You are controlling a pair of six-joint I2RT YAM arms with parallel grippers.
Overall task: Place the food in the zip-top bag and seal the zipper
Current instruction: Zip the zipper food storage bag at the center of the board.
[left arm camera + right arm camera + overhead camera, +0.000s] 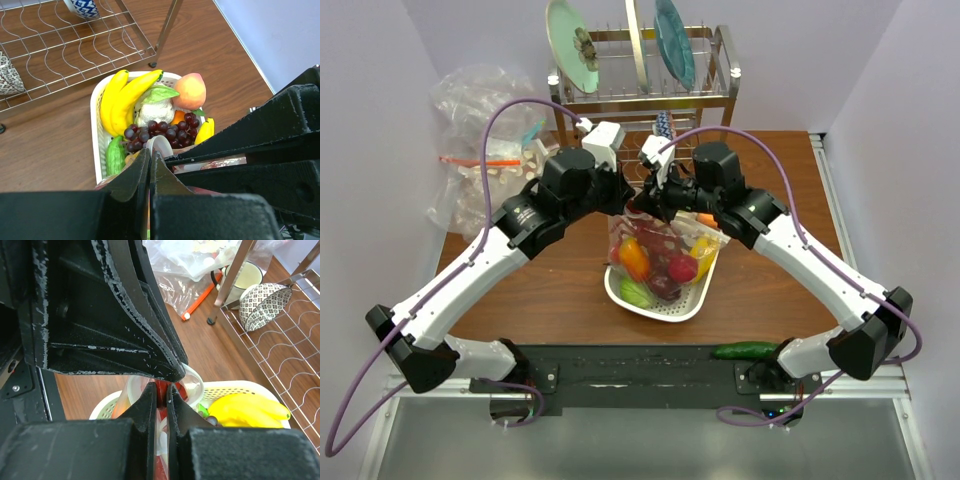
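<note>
Both grippers are pinched together on the top edge of the clear plastic zip-top bag. The left gripper and the right gripper meet almost fingertip to fingertip. The bag hangs upright from them over the white perforated plastic tray at the middle of the table. The zipper is hidden inside the pinch.

With the fingers this close, a slide along the mouth could knock one gripper into the other. It could also press the strip shut at one spot only, leaving it gaping to either side. The film looks slick, so a weak hold would probably let the loaded bag slump back into the tray. Red and orange toy food shows through the film, but how much of it is inside I cannot tell. The toy peach sits in the tray beside yellow plastic bananas, apparently outside the bag, so sealing now might shut it out.

The brown wood-grain table looks smooth and hard. Pale lilac walls close it in on the left, right and far sides. A metal dish rack holding plates stands at the far edge, and a bulky crumpled clear bag with orange strips lies far left. A green toy cucumber lies at the near edge by the right arm's base.
</note>
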